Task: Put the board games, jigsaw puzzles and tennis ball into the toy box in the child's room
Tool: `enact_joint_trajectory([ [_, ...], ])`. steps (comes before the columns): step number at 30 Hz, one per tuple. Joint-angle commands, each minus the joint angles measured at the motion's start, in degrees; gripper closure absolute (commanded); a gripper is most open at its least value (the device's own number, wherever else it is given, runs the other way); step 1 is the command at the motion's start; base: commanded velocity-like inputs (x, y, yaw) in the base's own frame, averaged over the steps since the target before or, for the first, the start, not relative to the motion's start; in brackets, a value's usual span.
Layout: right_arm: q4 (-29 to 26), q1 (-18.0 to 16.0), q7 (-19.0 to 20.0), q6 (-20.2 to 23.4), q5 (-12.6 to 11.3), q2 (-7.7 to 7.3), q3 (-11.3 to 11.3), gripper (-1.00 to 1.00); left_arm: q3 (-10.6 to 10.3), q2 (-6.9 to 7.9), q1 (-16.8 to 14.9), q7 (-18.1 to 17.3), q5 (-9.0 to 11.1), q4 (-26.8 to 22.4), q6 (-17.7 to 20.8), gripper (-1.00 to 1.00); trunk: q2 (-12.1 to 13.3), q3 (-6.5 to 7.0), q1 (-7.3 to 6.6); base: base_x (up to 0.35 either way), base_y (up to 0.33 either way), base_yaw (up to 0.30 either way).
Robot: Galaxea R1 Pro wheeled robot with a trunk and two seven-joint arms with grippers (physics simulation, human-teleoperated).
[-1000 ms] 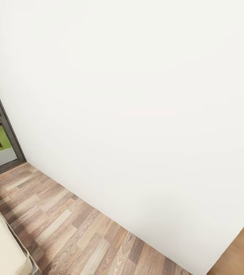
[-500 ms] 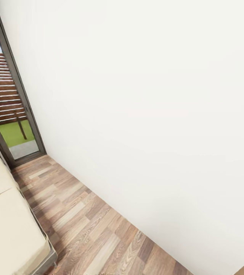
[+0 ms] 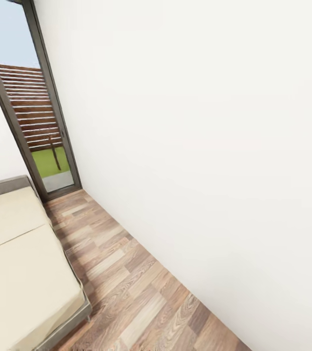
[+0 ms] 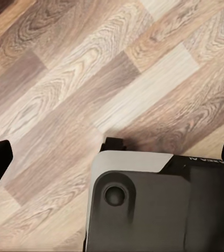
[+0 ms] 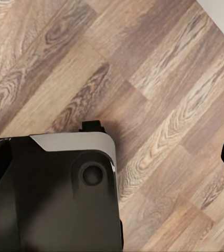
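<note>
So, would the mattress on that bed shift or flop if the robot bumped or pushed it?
Probably not much. The mattress is wide and thick, covering its dark frame, so it likely sits heavy. Its rounded corner and soft-looking edge suggest it would dent locally rather than slide.

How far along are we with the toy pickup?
Nothing visibly done. The head view shows the bed, its visible mattress bare, a wood floor, a white wall and a glass door. Both wrist views look down at floor with open pincers empty. All toys remain.
</note>
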Motion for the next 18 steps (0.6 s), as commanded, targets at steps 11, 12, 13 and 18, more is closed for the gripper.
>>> enact_joint_trajectory([
  [11,0.0,0.0,-0.2,-0.1,-0.1,0.01,0.0,-1.00,0.4,-0.12,-0.1,0.1,0.0,0.0,0.0,-1.00,-0.1,-0.67,0.03,-0.008,0.000,0.268],
  [12,0.0,0.0,-0.2,-0.1,-0.1,0.01,0.0,-1.00,0.4,-0.12,-0.1,0.1,0.0,0.0,0.0,-1.00,-0.1,-0.72,0.03,-0.001,0.000,0.268],
  [13,0.0,0.0,-0.2,-0.1,-0.1,0.01,0.0,-1.00,0.4,-0.12,-0.1,0.1,0.0,0.0,0.0,-1.00,-0.1,-0.77,0.03,-0.001,0.000,0.268],
  [18,0.0,0.0,-0.2,-0.1,0.0,0.03,0.0,-1.00,0.4,-0.12,-0.1,0.2,0.0,0.0,0.0,-1.00,-0.1,-1.02,0.03,0.000,0.000,0.268],
])
